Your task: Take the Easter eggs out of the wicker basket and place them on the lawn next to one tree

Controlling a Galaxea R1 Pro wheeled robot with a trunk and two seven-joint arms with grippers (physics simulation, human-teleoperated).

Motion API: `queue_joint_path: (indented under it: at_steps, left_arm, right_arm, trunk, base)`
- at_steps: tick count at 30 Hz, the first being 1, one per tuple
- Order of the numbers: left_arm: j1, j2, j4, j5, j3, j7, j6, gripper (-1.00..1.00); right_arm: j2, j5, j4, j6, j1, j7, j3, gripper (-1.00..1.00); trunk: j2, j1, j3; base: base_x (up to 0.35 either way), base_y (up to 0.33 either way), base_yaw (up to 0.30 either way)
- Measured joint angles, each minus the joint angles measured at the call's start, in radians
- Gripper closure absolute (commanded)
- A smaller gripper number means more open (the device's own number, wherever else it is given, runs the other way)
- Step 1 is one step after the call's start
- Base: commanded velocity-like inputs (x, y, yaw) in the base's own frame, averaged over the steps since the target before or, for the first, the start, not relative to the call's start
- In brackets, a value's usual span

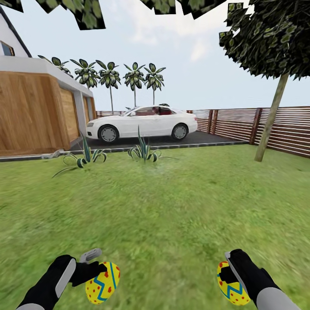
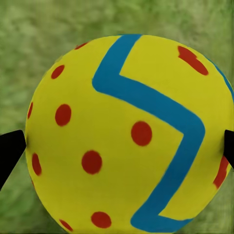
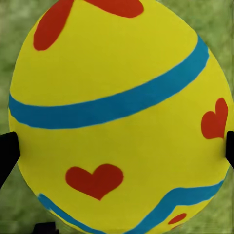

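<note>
Clamping glossy yellow eggs, the left gripper (image 1: 97,269) and right gripper (image 1: 227,275) hover over seemingly blurred grass (image 1: 163,206).

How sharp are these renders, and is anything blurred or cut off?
Head view: white car and fence crisp, lawn smeared toward the near edge, even daylight. Left wrist view: zigzag egg sharp, grass behind it soft. Right wrist view: heart-painted egg sharp but cropped at the frame edges.
</note>
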Motion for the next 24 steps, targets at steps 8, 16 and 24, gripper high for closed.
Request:
queue_joint_path:
  at_steps: [8, 16, 24]
  left_arm:
    - [0.0, 0.0, 0.001, 0.0, -0.001, -0.002, 0.0, 1.0]
    - [0.0, 0.0, 0.004, -0.001, -0.001, 0.0, 0.0, 1.0]
    - [0.0, 0.003, 0.004, -0.002, 0.001, 0.0, 0.0, 1.0]
  right_arm:
    - [0.001, 0.0, 0.0, 0.0, 0.0, -0.001, 0.001, 1.0]
    - [0.002, 0.0, 0.0, 0.0, 0.0, -0.001, 0.001, 1.0]
    - [0.002, 0.0, 0.0, 0.0, 0.0, -0.001, 0.001, 1.0]
  trunk:
    - [0.0, 0.001, 0.0]
    - [0.0, 0.0, 0.0]
    - [0.0, 0.0, 0.0]
  base:
    - [0.063, -0.02, 0.288]
    - [0.178, -0.11, 0.296]
    - [0.293, -0.201, 0.296]
